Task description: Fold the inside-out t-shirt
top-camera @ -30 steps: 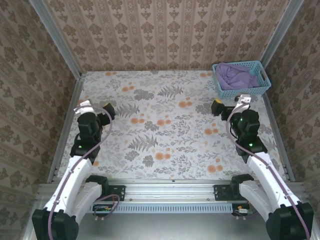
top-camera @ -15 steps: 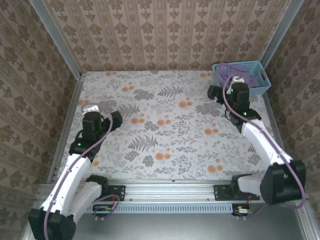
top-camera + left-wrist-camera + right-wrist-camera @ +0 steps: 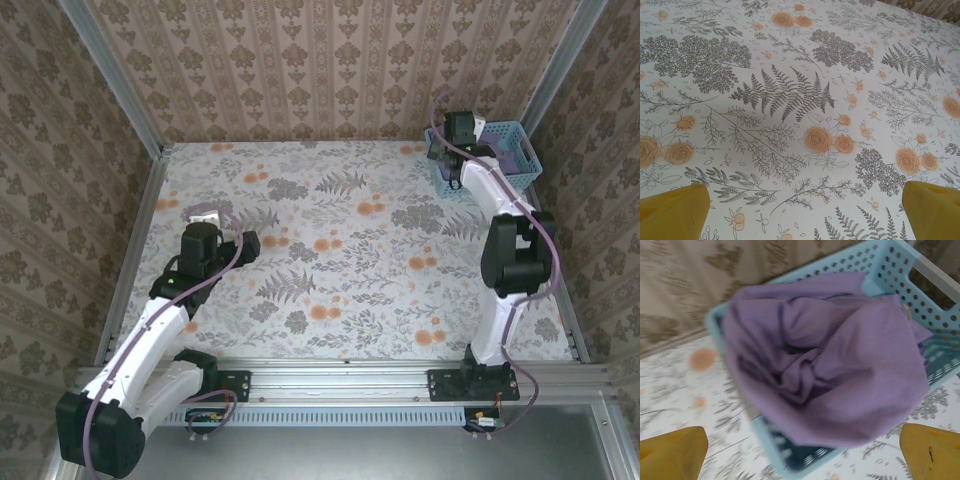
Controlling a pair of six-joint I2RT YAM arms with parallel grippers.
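Well forward, the right gripper (image 3: 802,455) (jaws wide) hangs over the t-shirt (image 3: 840,355)

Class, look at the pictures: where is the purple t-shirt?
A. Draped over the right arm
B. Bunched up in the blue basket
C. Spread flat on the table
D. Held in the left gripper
B: the t-shirt lies crumpled inside the basket, not spread out or held.
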